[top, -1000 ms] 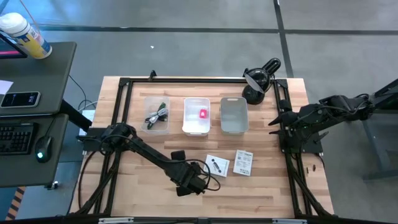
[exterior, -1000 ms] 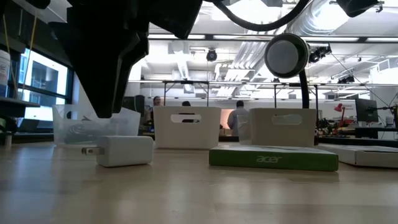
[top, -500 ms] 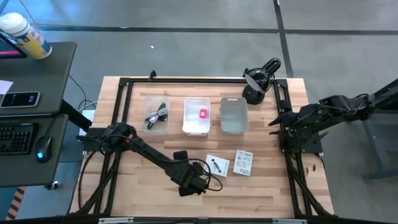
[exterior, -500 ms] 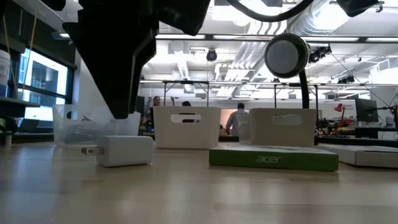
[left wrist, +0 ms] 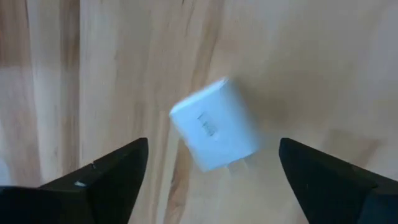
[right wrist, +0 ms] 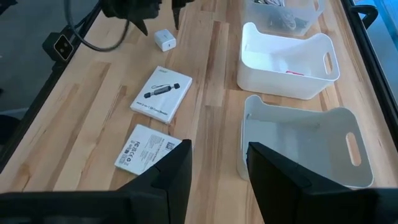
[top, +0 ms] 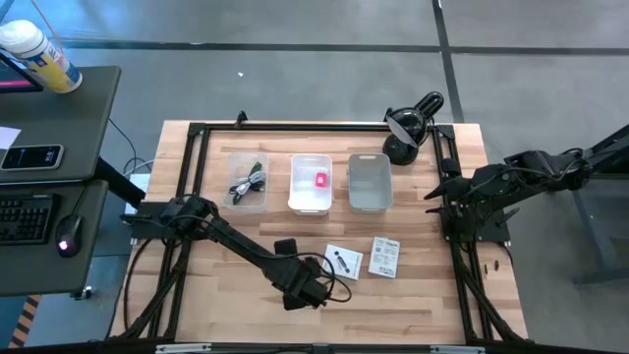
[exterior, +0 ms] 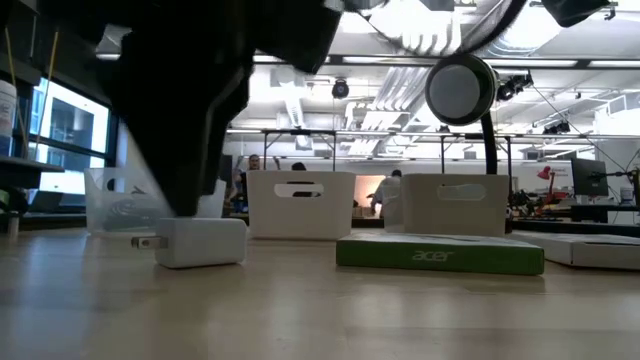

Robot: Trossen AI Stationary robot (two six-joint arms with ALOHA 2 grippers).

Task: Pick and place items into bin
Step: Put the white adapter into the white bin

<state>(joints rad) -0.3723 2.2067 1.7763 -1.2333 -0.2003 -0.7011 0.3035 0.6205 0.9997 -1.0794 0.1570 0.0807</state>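
Where three bins (top: 314,184), two cards (top: 343,261).

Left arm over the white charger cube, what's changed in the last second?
The left hand has come lower over the small white charger cube, fingers spread wide on either side, not yet gripping it. The cube, the two white printed packets and the three bins stayed put; the right hand still waits at the table's right edge.

The high view looks straight down on the whole table (top: 226,285). The low view sits at tabletop height, close to the white cube (exterior: 200,242). The left wrist view looks closely down on that cube (left wrist: 214,124); the right wrist view sees it farther off (right wrist: 165,40).
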